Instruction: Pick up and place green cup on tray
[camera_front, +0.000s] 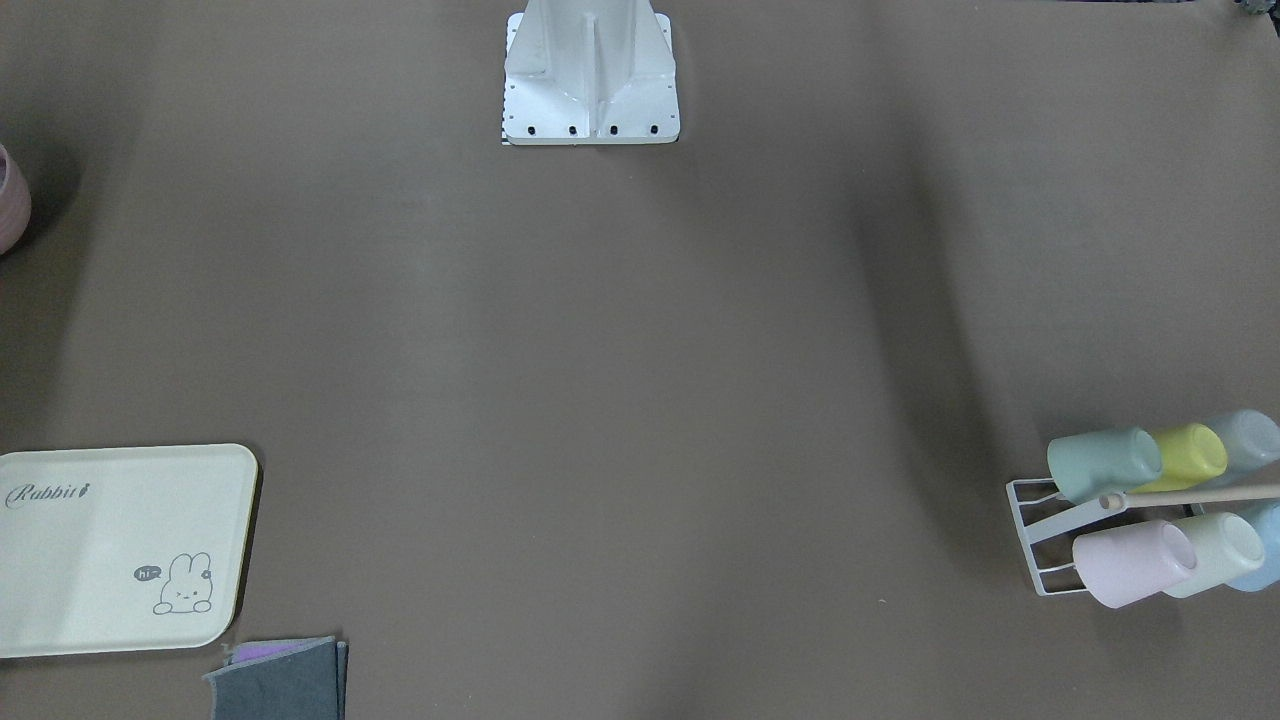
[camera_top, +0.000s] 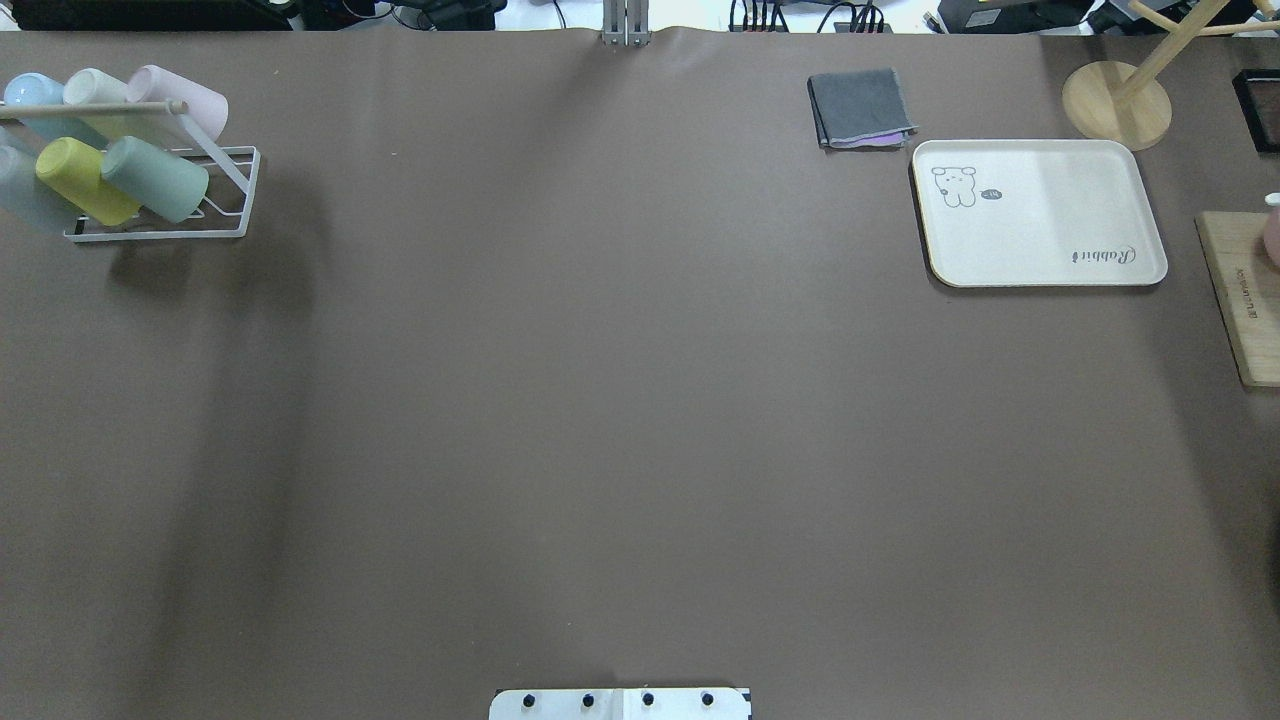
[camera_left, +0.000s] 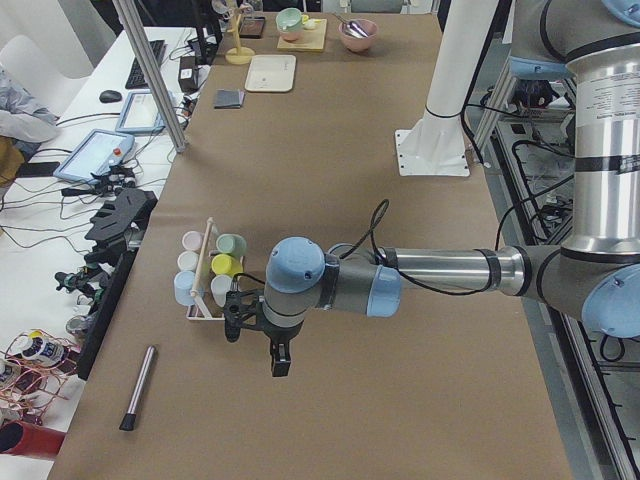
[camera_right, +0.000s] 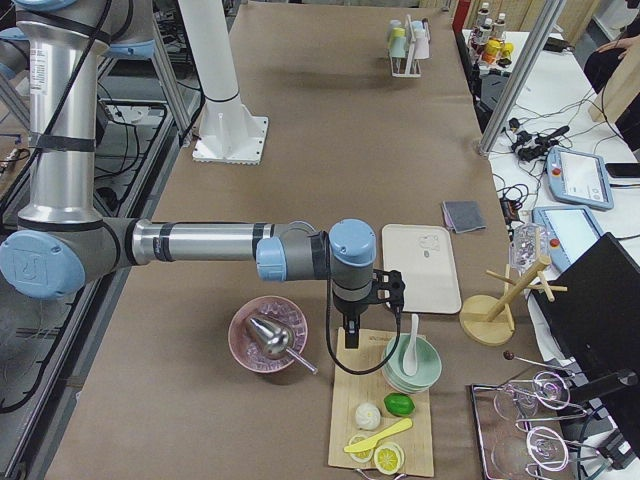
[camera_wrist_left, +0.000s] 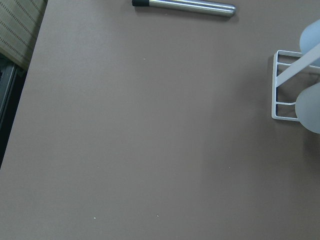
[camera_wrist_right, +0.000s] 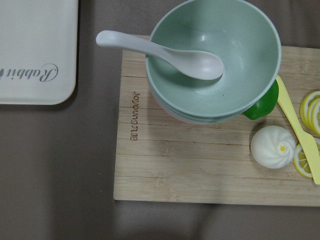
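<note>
The green cup (camera_front: 1105, 463) sits upside down in a white wire rack (camera_front: 1030, 530), next to a yellow cup (camera_front: 1190, 456); it also shows in the overhead view (camera_top: 155, 178) and the exterior left view (camera_left: 232, 244). The cream tray (camera_top: 1040, 212) with the "Rabbit" script lies empty at the table's other end, and shows too in the front view (camera_front: 120, 550) and the right wrist view (camera_wrist_right: 35, 50). My left gripper (camera_left: 255, 342) hangs over bare table just beside the rack; it is open. My right gripper (camera_right: 350, 335) hangs over a wooden board beside the tray; it is open.
The rack also holds pink (camera_front: 1135, 562), cream-green (camera_front: 1215, 553) and blue cups. A grey cloth (camera_top: 860, 108) lies by the tray. The wooden board (camera_wrist_right: 200, 165) carries a green bowl (camera_wrist_right: 215, 60) with a spoon, and food. A metal cylinder (camera_wrist_left: 185, 6) lies near the rack.
</note>
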